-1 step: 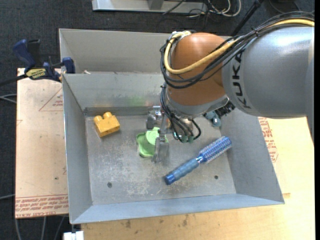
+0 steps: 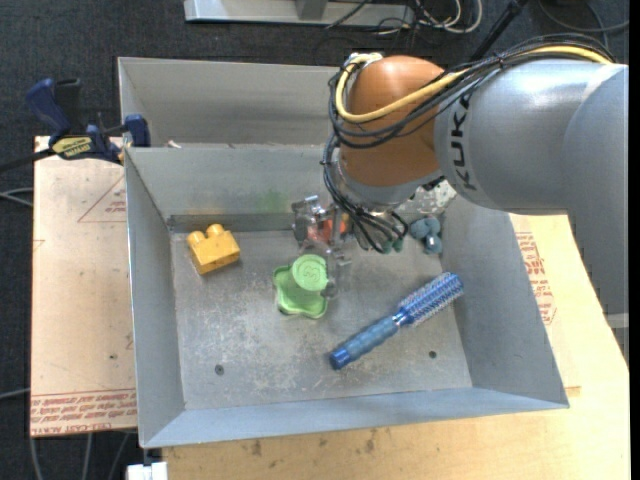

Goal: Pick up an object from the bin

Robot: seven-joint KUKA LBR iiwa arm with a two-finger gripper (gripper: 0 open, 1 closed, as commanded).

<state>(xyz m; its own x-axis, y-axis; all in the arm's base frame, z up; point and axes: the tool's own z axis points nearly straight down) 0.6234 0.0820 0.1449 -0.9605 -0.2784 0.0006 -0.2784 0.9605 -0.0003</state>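
Well, in the camera view the end effector (image 2: 329,271) hangs low near the middle of the grey metal bin (image 2: 150,298), under the arm's orange wrist cover (image 2: 390,118) and its loops of cable. Its tip is at the upper right edge of a squat green plastic piece with a rounded top (image 2: 298,290), which lies on the bin floor a little left of centre. I cannot tell whether the two touch, nor whether the end effector is open or closed. The green piece is nearly as broad as it is long, so it has no clear long axis; its round top faces up. To its left, near the back wall and well apart, sits a yellow plastic building brick with two studs (image 2: 213,248). To its lower right lies a blue plastic hairbrush (image 2: 398,320), near but not touching, its long axis slanting from the handle end at lower left up to the bristled head at upper right. A small grey-blue thing (image 2: 429,233) of unclear kind lies just right of the wrist
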